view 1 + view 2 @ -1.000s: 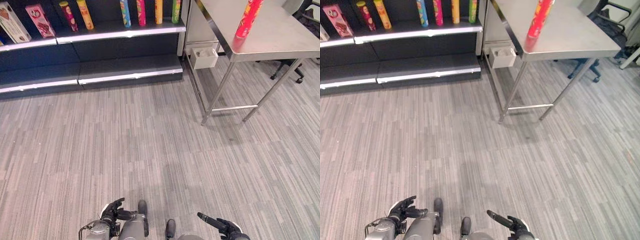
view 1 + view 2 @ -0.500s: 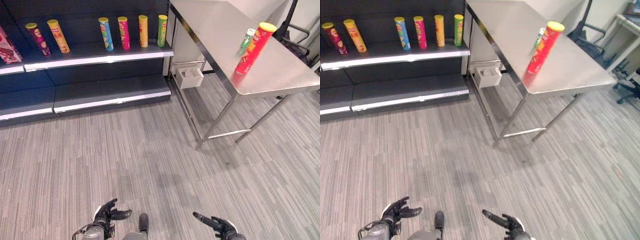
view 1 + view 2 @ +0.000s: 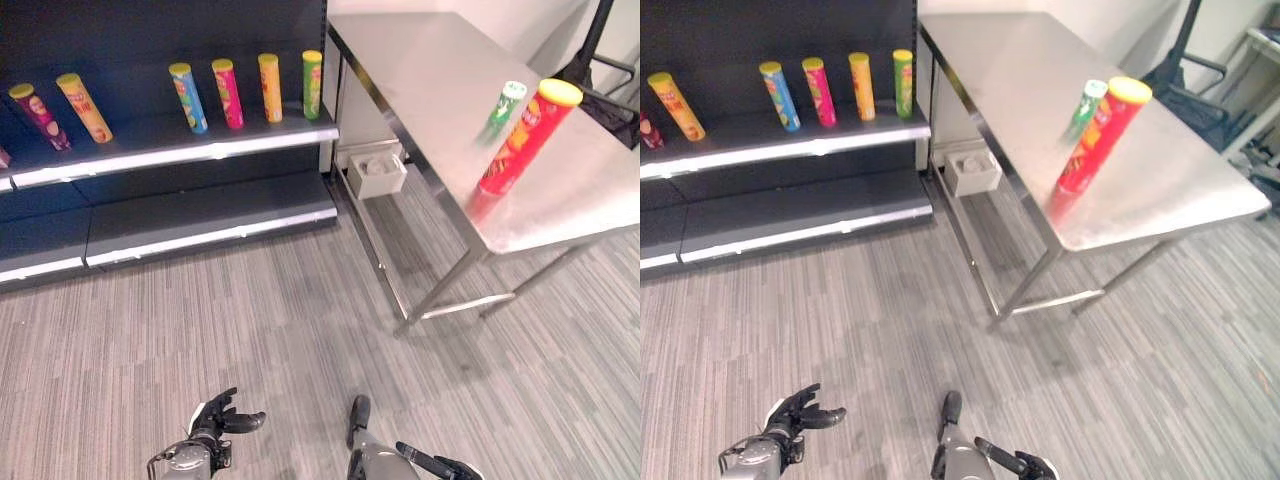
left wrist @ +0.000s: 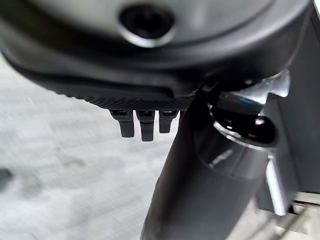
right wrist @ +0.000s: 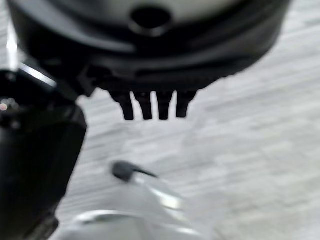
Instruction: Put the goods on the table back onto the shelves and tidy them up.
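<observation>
A tall red tube with a yellow lid [image 3: 525, 137] stands near the front edge of the steel table [image 3: 420, 70]. A smaller green tube [image 3: 503, 108] stands just behind it. Several coloured tubes stand on the dark shelf [image 3: 170, 150], among them a blue tube [image 3: 187, 97], a pink tube [image 3: 227, 92] and a green tube [image 3: 312, 83]. My left hand [image 3: 215, 420] hangs low over the carpet, open, fingers spread, holding nothing. My right hand [image 3: 440, 465] is also low, open with straight fingers [image 5: 150, 105], far from the table.
A white box [image 3: 372, 172] sits on the floor under the table's near-shelf end. The lower shelf board [image 3: 200, 205] is bare. Table legs [image 3: 440, 290] stand on the grey carpet. A dark chair [image 3: 1200, 80] shows behind the table.
The whole picture has shifted, so the camera has moved: the table and shelves now sit nearer the middle, and the green tube shows in part. Both hands stay low and open.
</observation>
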